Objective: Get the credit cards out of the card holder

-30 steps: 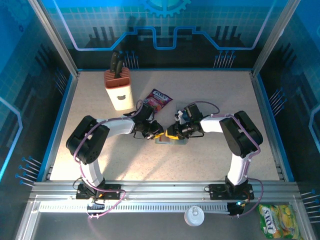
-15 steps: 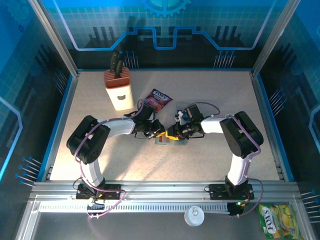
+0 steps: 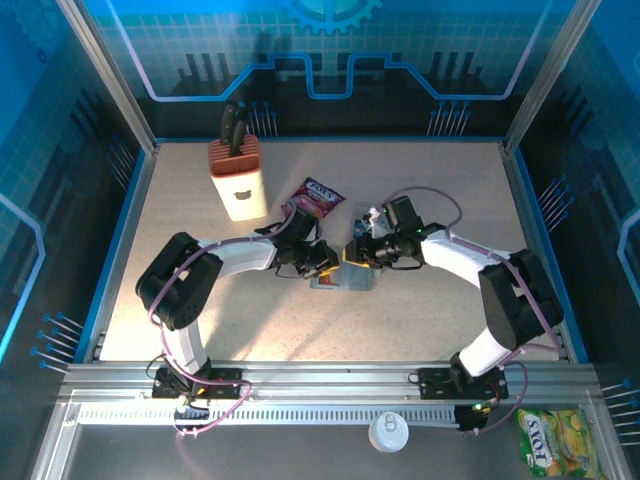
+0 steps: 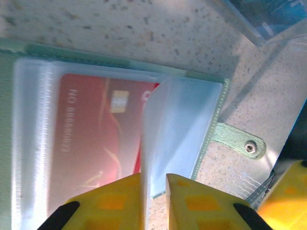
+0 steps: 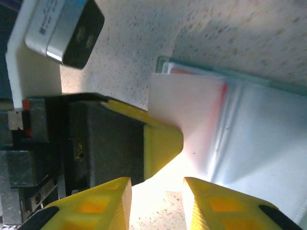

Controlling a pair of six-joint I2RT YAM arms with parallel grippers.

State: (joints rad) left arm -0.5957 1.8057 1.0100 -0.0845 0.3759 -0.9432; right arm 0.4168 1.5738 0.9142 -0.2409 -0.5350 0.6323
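While both arms are bent inward toward the table's middle, the top view is read from left to right. A knife block (image 3: 237,180) is noted upright at 10 o'clock from the centre. A purple snack packet (image 3: 317,197) is seen lying flat at 11 o'clock from the card holder (image 3: 345,280), near it but apart.

The left gripper (image 3: 325,265) is placed at the holder's 10 o'clock corner. In the left wrist view its jaws (image 4: 154,179) are seen part open around a clear sleeve (image 4: 180,124), which is lifted and curled up from the holder's open face. A red card (image 4: 91,139) is seen lying under a flat clear pocket at 9 o'clock from that sleeve. The holder's green edge (image 4: 72,53) and snap strap (image 4: 237,143) are seen flat on the speckled table (image 4: 144,24).

The right gripper (image 3: 352,252) is set at the holder's 12 o'clock edge, close beside the left one. In the right wrist view its jaws (image 5: 156,184) are seen parted, with nothing visible between them; the sleeve (image 5: 249,129) is seen at 1 o'clock from them.
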